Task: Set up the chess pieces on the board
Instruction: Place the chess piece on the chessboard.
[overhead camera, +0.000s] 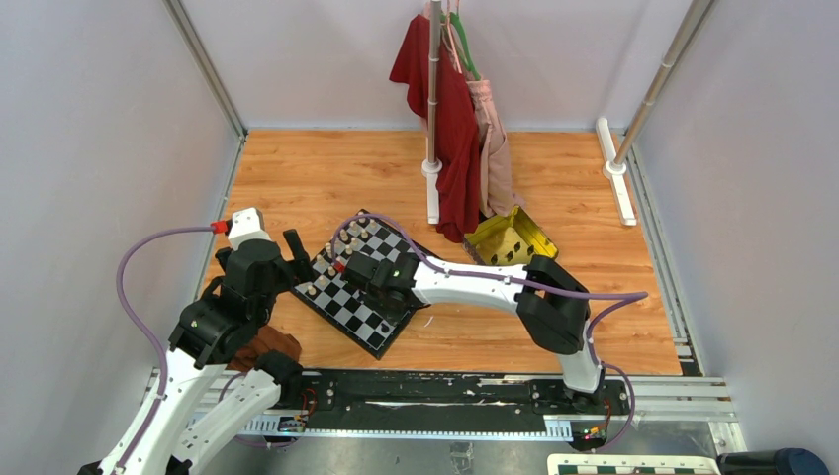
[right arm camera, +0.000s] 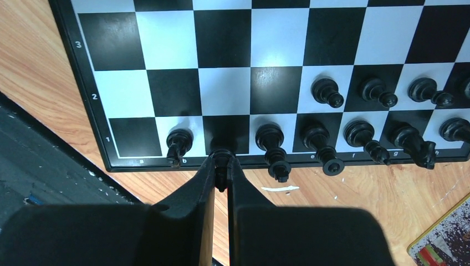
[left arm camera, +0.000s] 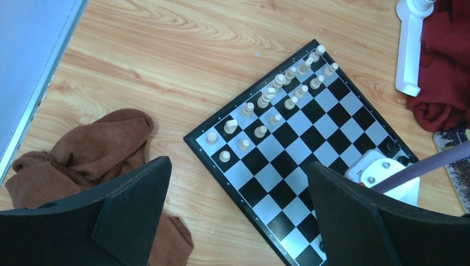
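The chessboard [overhead camera: 368, 319] lies turned like a diamond on the wooden table; it also shows in the left wrist view [left arm camera: 327, 138] and in the right wrist view [right arm camera: 221, 55]. Cream pieces [left arm camera: 271, 94] stand in two rows along its far-left edge. Black pieces [right arm camera: 360, 133] stand in rows 1 and 2. My right gripper [right arm camera: 221, 163] is shut on a black piece [right arm camera: 222, 158] over the c1 square, between two standing black pieces. My left gripper [left arm camera: 238, 216] is open and empty, above the board's left edge.
A brown cloth [left arm camera: 88, 149] lies on the table left of the board. A gold tray [overhead camera: 512, 237] sits to the right of the board. A stand with hanging red and pink clothes [overhead camera: 450, 119] rises at the back. The right arm [overhead camera: 475, 282] crosses the board.
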Available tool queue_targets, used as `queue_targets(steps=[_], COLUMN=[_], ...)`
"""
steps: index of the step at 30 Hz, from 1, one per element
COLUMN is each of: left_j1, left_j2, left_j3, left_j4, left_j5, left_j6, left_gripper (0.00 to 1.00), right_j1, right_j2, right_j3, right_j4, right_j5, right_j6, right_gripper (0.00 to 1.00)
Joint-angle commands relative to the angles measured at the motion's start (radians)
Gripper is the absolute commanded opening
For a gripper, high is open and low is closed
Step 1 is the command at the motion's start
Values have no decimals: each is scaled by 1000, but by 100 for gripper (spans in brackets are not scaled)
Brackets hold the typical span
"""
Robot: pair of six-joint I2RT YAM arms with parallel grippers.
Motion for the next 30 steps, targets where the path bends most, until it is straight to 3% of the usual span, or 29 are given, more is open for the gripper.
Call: queue_targets(steps=[1,30], left_j1=[7,7], left_j2=[-4,-12], left_j3=[-4,-27], left_j4=[-4,-3], left_j5=[-18,-17], left_j6=[-10,-11], left_gripper=[100,100], right_j1=[-15,-34], right_j2=[33,67], right_j3=[22,33], right_j4=[-6,7], right_j5=[-19,-36], right_j6=[-25,-36], right_gripper=[0,0])
